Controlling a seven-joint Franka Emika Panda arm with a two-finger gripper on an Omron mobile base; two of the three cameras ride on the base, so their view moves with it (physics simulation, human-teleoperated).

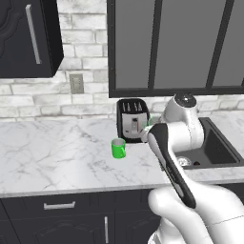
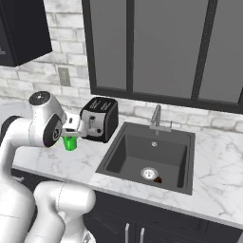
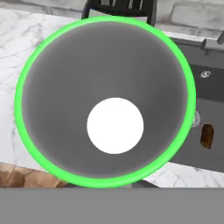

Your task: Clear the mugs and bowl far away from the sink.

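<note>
Left base view. One green mug (image 1: 118,148) stands upright on the white marble tabletop (image 1: 52,152) at the centre of the frame, just left of the black toaster (image 1: 131,118) and apart from it. The sink (image 1: 217,147) lies at the right edge, largely hidden behind the white arm, which rises from the lower right and folds at mid-frame. A sliver of green shows between the arm and the toaster's right side; this appears to be a second mug, though too little of it is seen to be sure. The bowl cannot be placed from this side.

Right base view. A mug (image 2: 71,142) stands on the tabletop, at left of centre and just left of the toaster. The basin sits at centre right with its silver drain (image 2: 149,173) and faucet (image 2: 156,117); a small dark object lies beside the drain. The arm bends sharply, the wrist level and reaching toward the toaster, the hand directed downward.

Hand view. The lens looks straight down into a mug whose green rim (image 3: 26,78) rings a grey interior with a white disc at its floor. Its closeness suggests the jaws are clamped on it, but the fingers are hidden, so their state cannot be told.

Progress, as a judgement: one mug appears lifted and in transit and has yet to be set down; the other, on the tabletop, is only moderately far from the sink. Most of the task remains.
</note>
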